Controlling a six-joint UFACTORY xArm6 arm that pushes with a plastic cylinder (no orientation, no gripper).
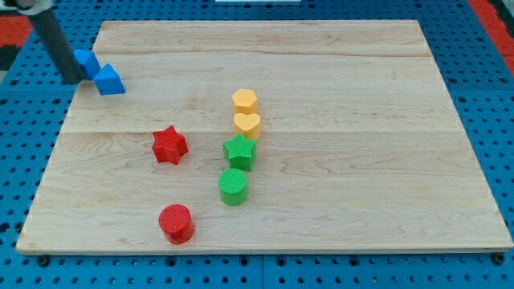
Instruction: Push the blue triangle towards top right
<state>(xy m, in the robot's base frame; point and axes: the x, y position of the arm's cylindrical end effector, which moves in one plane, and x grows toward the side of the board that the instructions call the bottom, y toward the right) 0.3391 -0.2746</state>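
Note:
The blue triangle (pixel 110 80) lies near the board's top left corner. A second blue block (pixel 87 60) sits just up and left of it, touching it. My tip (pixel 73 80) rests at the left of the triangle, close beside both blue blocks; the dark rod rises from it to the view's top left.
A wooden board (pixel 361 160) on a blue pegboard. A red star (pixel 169 145) and a red cylinder (pixel 176 223) lie left of centre. A yellow hexagon (pixel 245 100), a yellow heart (pixel 247 124), a green star (pixel 239 151) and a green cylinder (pixel 233 186) form a column at the centre.

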